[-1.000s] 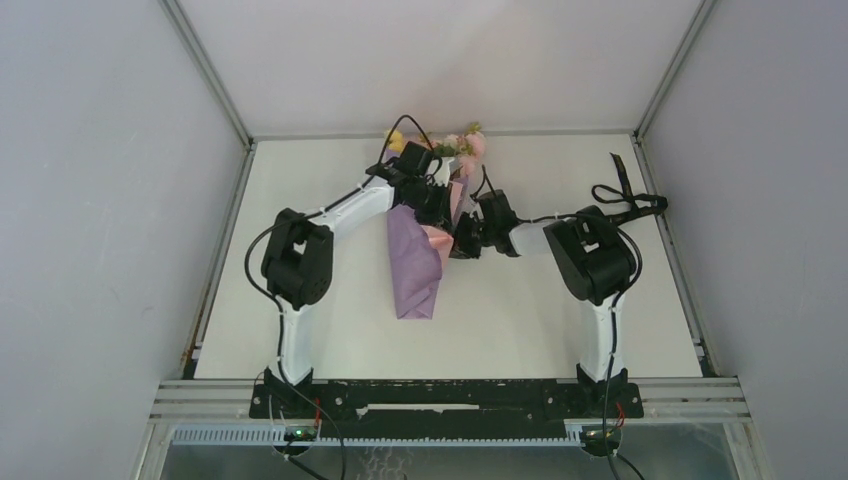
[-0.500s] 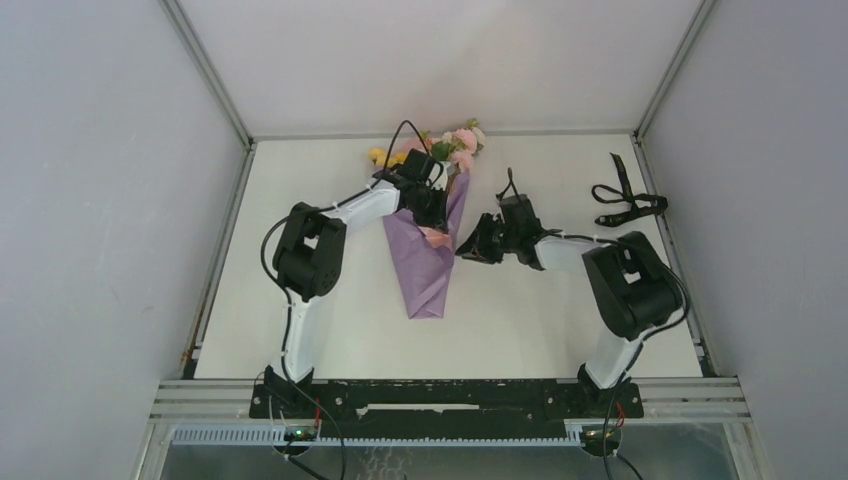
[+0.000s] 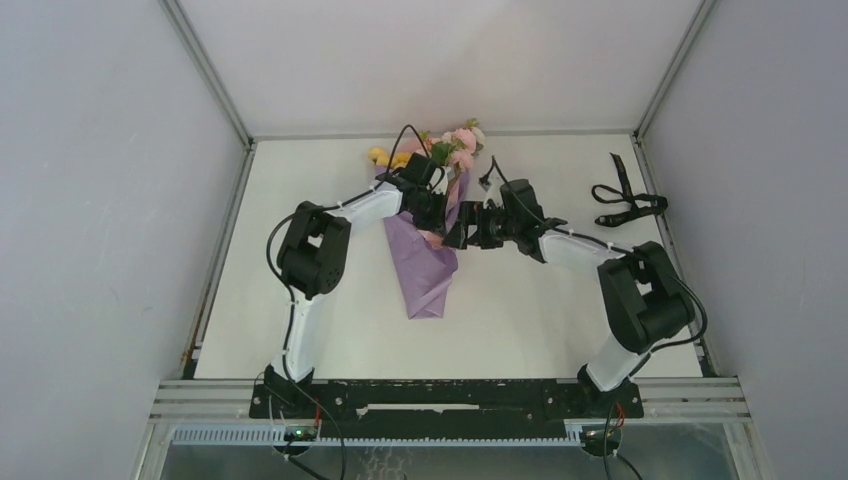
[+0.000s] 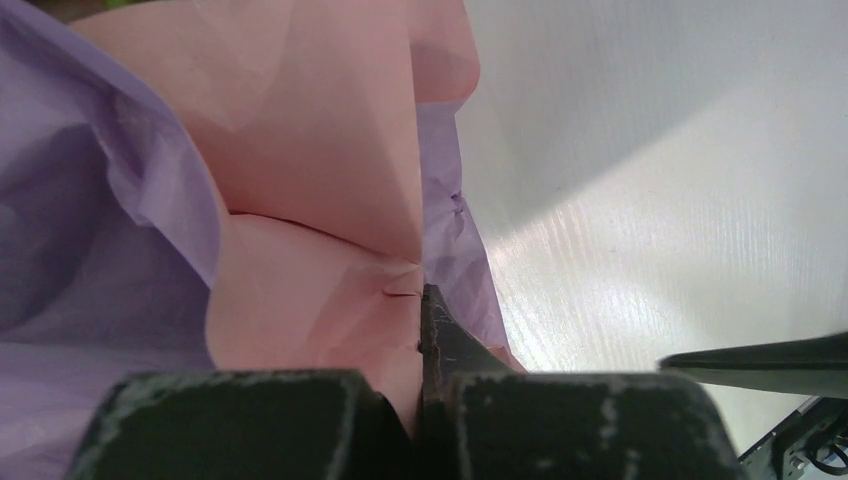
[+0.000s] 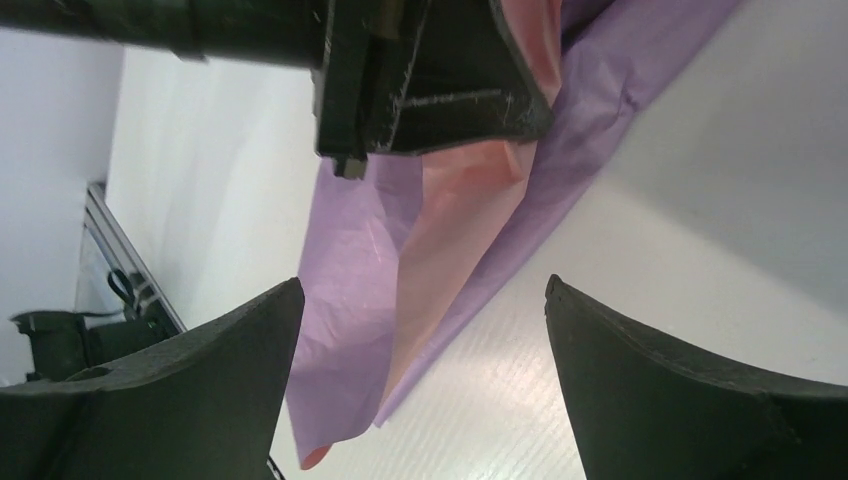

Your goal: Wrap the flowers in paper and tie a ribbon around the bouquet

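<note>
So the paper (image 3: 425,270) is coned up in the middle, with the flowers (image 3: 450,145) poking out the far end. Now the right gripper (image 5: 424,283) has just sprung wide open and swung back beside it — a regrip, I'd guess. Meanwhile the left gripper (image 4: 422,330) stays pinched on the pink fold. Over at far right the ribbon (image 3: 628,200) sits untouched — tying's a way off.
</note>
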